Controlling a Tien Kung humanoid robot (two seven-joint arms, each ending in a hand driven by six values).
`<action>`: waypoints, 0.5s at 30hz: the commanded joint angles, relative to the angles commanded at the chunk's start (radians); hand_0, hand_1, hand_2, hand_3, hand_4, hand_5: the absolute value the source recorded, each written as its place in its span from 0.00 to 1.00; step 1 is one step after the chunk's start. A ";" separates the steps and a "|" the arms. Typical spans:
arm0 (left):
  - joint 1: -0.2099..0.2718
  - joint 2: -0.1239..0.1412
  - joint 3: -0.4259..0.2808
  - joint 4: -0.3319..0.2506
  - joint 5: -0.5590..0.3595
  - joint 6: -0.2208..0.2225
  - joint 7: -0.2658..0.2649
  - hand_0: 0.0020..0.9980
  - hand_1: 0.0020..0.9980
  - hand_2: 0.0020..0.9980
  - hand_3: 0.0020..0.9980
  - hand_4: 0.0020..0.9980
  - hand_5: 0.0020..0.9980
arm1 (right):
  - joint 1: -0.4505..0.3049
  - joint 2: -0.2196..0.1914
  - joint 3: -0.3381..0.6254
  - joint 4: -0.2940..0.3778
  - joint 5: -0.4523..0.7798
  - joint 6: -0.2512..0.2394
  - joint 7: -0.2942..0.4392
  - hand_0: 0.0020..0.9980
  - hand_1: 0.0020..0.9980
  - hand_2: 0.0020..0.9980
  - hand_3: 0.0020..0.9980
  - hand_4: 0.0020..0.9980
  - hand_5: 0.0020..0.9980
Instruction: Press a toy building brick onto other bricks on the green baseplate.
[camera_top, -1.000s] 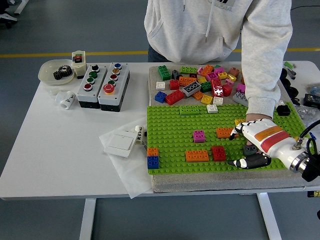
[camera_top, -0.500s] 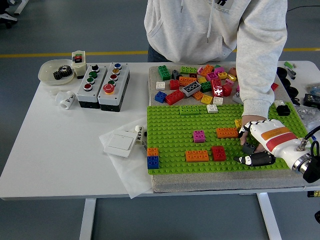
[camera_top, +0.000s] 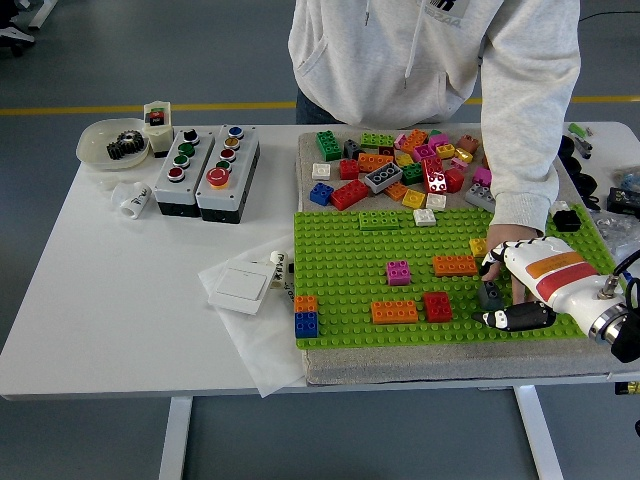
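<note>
The green baseplate lies on a grey mat at the table's right half. On it stand a magenta brick, two orange bricks, a red brick, and an orange-on-blue stack. My right hand, white with an orange stripe, hovers at the plate's front right. Its fingers curve loosely over a dark grey brick that stands on the plate, and the black thumb lies just in front of it. A person's hand rests right behind mine, partly hidden.
Loose bricks are piled behind the plate. Two button boxes, a bowl with a gear and a small white tube are at the left. A white switch plate lies on paper. Black parts crowd the right edge.
My right hand has drawn slightly to the right, uncovering more of the dark grey brick. The person's arm shifted a little; the dark grey brick moved left and turned, while the other bricks on the plate stayed put.
</note>
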 joint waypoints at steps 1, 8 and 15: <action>0.000 0.000 0.000 0.000 0.000 0.000 0.000 0.77 0.77 0.79 0.59 0.61 0.63 | 0.004 -0.001 -0.003 -0.003 0.002 0.000 0.001 0.59 0.64 0.71 0.58 0.93 0.55; -0.003 -0.001 0.007 0.000 -0.010 0.002 0.000 0.77 0.77 0.79 0.59 0.62 0.63 | 0.054 0.008 -0.038 -0.060 0.029 0.003 0.002 0.59 0.64 0.70 0.58 0.93 0.55; -0.007 -0.001 0.016 0.000 -0.021 0.002 0.000 0.77 0.77 0.79 0.59 0.61 0.63 | 0.085 0.027 -0.048 -0.116 0.056 0.008 -0.001 0.59 0.64 0.70 0.58 0.93 0.55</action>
